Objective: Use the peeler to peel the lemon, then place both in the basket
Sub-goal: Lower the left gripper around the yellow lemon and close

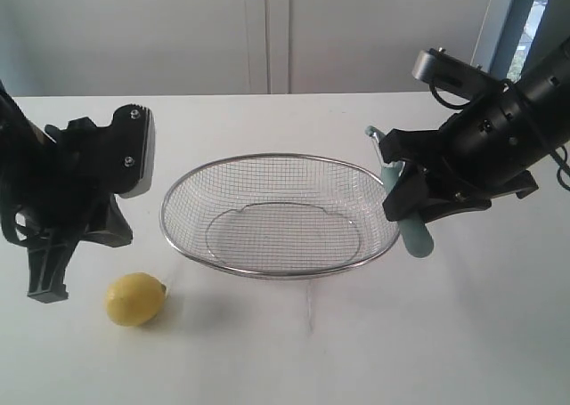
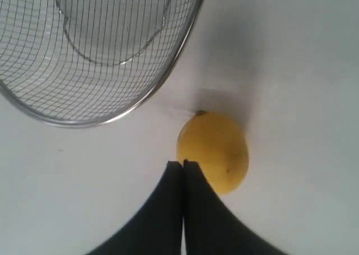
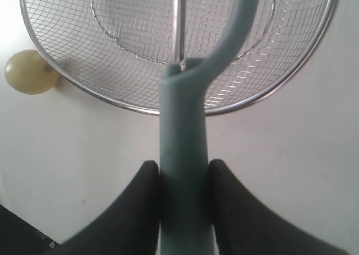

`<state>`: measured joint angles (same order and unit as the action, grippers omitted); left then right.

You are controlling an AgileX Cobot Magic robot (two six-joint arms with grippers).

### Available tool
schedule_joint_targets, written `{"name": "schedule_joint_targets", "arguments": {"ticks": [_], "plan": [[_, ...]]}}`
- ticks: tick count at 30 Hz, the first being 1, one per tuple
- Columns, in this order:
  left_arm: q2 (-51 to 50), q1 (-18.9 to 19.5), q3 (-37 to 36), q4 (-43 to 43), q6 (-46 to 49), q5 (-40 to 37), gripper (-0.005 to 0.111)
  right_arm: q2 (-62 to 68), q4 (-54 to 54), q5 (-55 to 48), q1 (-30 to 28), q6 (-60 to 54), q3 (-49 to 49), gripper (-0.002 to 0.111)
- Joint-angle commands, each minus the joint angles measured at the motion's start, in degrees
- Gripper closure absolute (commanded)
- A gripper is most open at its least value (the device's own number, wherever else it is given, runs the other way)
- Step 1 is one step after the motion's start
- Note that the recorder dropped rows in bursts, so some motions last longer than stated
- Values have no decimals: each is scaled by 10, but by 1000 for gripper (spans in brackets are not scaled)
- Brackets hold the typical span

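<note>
Sitting nearest on the white table (image 1: 419,352), the lemon (image 1: 135,299) is lying just outside the basket (image 1: 267,274), apparently unpeeled. The left gripper (image 2: 183,164) is hovering beside it, 2 fingers pressed together and empty, possibly brushing the skin; the view is unclear. Farther right, the right gripper (image 3: 184,168) is pinching the peeler (image 1: 415,234) by its handle, leaving the blade head free for peeling. The basket is holding nothing.

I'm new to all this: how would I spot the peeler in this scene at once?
Find the wide wire basket on the white table. Just off its right rim, the right gripper clamps the peeler, a slim handle. It is the only pale teal thing; the lemon left of the basket is yellow.
</note>
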<state>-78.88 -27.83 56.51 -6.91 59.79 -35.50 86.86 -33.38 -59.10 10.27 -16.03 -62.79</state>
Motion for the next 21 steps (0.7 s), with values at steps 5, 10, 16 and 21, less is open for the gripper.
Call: {"name": "schedule_joint_targets", "arguments": {"ticks": [5,10,16,21], "plan": [[2,-3,2,-45,67,-40,80,-6,-2,5,2,-7,1,108],[1,-3,2,-45,41,-48,35,-6,-2,5,2,-7,1,108],[-5,-3,1,-45,-5,-14,23,-6,-2,5,2,-7,1,108],[-15,-3,1,-45,-11,-15,23,-6,-2,5,2,-7,1,108]]}}
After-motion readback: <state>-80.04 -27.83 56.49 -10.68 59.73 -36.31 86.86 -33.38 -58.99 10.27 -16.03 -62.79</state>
